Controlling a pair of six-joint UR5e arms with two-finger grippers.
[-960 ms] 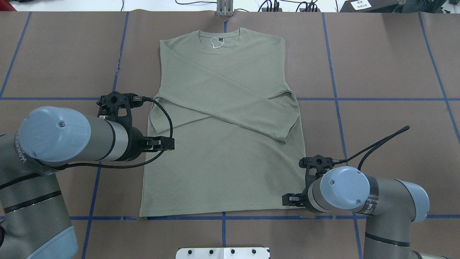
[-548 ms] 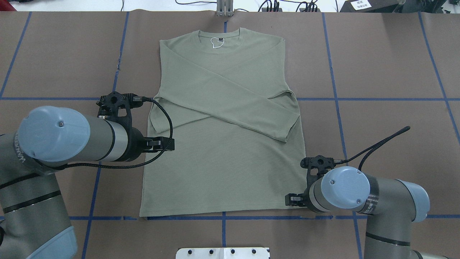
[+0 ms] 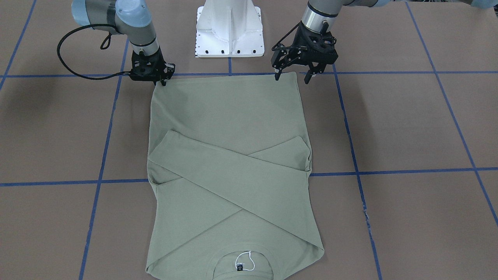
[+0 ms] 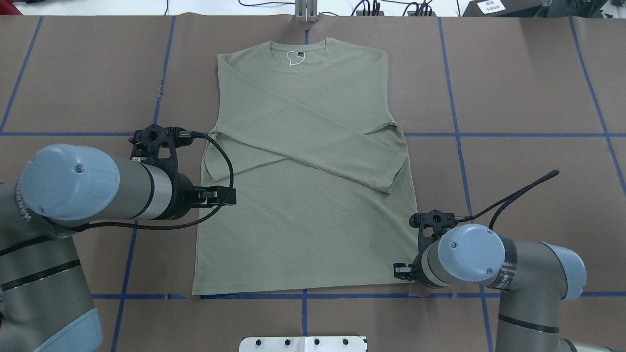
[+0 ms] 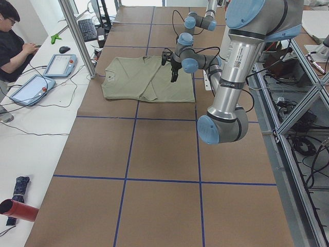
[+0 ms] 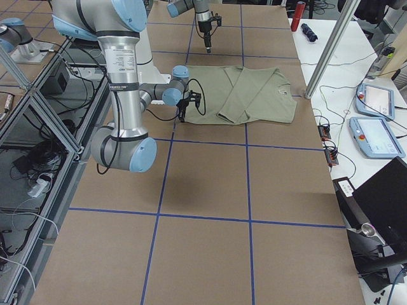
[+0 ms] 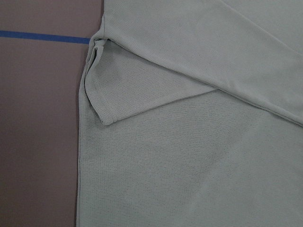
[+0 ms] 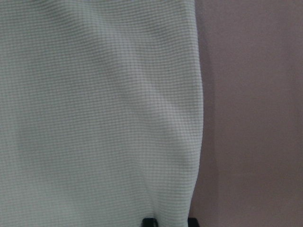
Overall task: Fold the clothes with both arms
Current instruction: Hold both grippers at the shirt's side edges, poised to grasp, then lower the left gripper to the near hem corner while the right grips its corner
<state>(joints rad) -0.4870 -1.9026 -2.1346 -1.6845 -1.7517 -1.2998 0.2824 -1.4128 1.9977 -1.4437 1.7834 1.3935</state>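
I had the pale sage-green long-sleeved knit shirt (image 4: 303, 220) lying flat on the brown paper-covered counter (image 4: 528, 88). Its collar was at the far side and its hem (image 4: 303, 288) at the near edge, by the robot. Both sleeves (image 4: 318, 142) were already folded in and crossed over the chest, so I judged the first stage done. The body was unfolded at full length, and the hem-to-collar fold or folds were left to do.

The left end effector (image 3: 292, 76) was released, its two fingers spread wide. It hung well above the counter over the shirt's left side and touched nothing. The right end effector (image 3: 160, 79) sat low at the hem's right corner. In its wrist view two black fingertips (image 8: 149, 221) stood apart, with the shirt's side edge running between them. I read it as straddling the cloth and closing, not yet clenched on it. Neither corner was lifted, so I judged the step in hand to be the grasp of the hem.

From overhead the right wrist covered nearly all of its end effector, and only one tip showed. The hem corner under it was hidden. The left wrist view showed cloth, a cuff (image 7: 102, 116), bare counter with blue tape and no fingers. I could not tell whether the right fingertips touched the counter.
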